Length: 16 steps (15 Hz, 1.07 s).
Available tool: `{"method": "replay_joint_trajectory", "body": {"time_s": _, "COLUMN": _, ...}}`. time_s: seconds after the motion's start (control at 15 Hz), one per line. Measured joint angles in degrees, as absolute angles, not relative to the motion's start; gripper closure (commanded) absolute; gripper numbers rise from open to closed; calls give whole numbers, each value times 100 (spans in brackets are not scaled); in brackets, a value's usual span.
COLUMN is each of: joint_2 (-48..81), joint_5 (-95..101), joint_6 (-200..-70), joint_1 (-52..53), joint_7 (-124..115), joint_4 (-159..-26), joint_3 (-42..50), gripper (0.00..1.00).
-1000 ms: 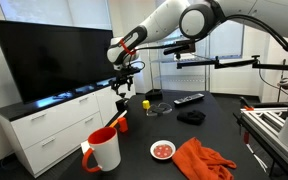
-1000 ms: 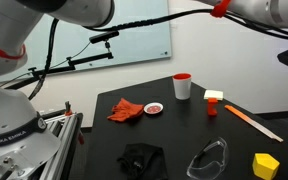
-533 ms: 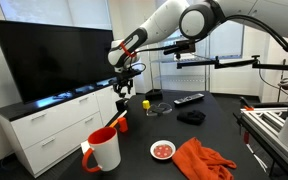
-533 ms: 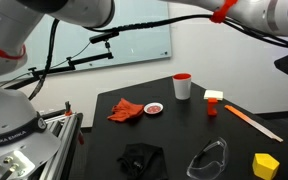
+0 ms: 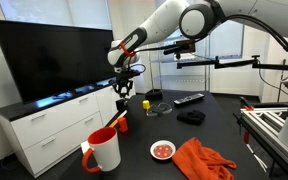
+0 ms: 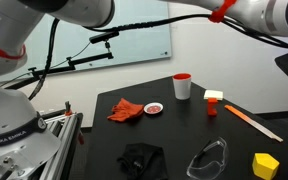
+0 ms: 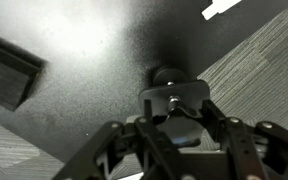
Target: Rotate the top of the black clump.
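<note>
Wrist view: black clump [image 7: 169, 85] on black tabletop [image 7: 84, 55], grey carpet [image 7: 269, 65] beyond.

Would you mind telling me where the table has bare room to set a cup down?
The widest bare patch of the table lies between the small dish, the black lump and the goggles. It is crowded near the gripper, around the yellow block and the remote.

My black worktop [image 6: 184, 132] carries 1 red-rimmed white mug [image 6: 182, 87], 1 small dish [image 6: 154, 107] beside an orange cloth [image 6: 125, 111], a black lump [image 6: 141, 158], clear goggles [image 6: 209, 158] and 1 yellow block [image 6: 266, 164].
</note>
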<state>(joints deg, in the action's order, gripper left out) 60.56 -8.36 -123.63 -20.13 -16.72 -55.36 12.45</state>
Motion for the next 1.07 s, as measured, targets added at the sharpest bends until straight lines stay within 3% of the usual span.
{"method": "replay_joint_trajectory", "body": {"time_s": 0.53, "joint_2": 5900, "joint_5": -1340, "joint_6": -12325, "joint_1": -1977, "joint_7": -2890, "joint_4": -5682, "joint_3": 1167, "gripper": 72}}
{"method": "replay_joint_trajectory", "body": {"time_s": 0.6, "joint_2": 5887, "joint_5": -1351, "joint_6": -12325, "joint_1": -1976, "joint_7": -2910, "joint_4": -5686, "joint_3": 1165, "gripper": 22}}
{"method": "replay_joint_trajectory", "body": {"time_s": 0.67, "joint_2": 5873, "joint_5": -1351, "joint_6": -12325, "joint_1": -1972, "joint_7": -2893, "joint_4": -5698, "joint_3": 1159, "gripper": 21}}
{"method": "replay_joint_trajectory", "body": {"time_s": 0.87, "joint_2": 5748, "joint_5": -1322, "joint_6": -12280, "joint_1": -1972, "joint_7": -2457, "joint_4": -5785, "joint_3": 1131, "gripper": 2}}
{"method": "replay_joint_trajectory", "body": {"time_s": 1.07, "joint_2": 5470, "joint_5": -1284, "joint_6": -11977, "joint_1": -2022, "joint_7": -1562, "joint_4": -5876, "joint_3": 1114, "gripper": 0}}
